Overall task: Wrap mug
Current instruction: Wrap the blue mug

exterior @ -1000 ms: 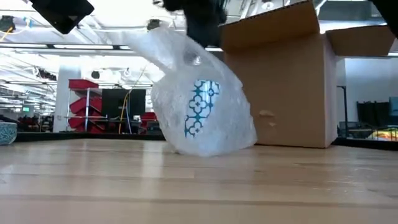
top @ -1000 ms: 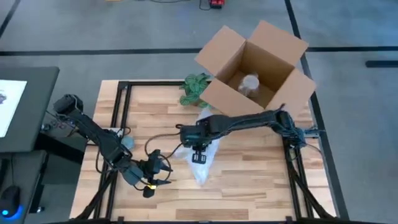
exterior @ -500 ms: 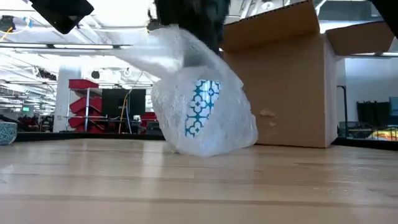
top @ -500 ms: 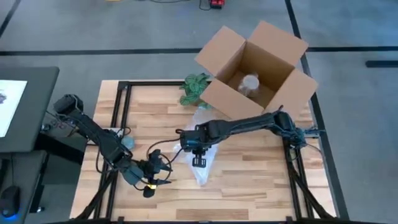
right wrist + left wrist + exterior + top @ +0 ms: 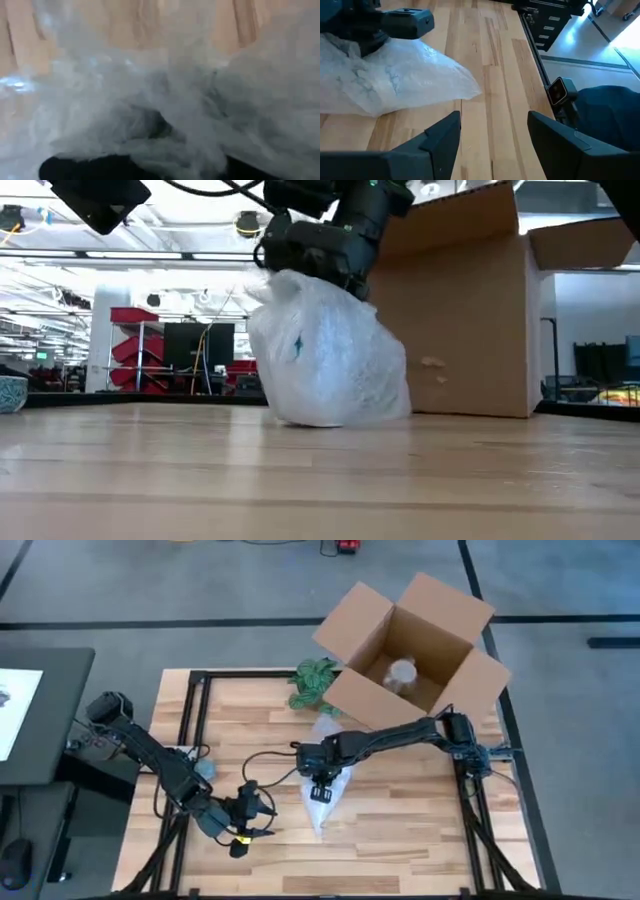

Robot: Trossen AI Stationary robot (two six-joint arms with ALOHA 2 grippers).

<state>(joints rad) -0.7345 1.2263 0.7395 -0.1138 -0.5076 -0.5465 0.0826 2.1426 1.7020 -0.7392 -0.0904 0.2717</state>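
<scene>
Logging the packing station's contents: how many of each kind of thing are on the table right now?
Bubble-wrapped mug bundle: 1
Cardboard box: 1
Wrapped item inside the box: 1
Green leafy plant: 1
Teal patterned item: 1
Total: 5

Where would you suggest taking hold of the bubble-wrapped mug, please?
Probably at the loose tail of wrap lying flat on the table, come at from the left pincer side. The bundle itself is rounded and bulky, and the right pincer already presses on its top.
</scene>
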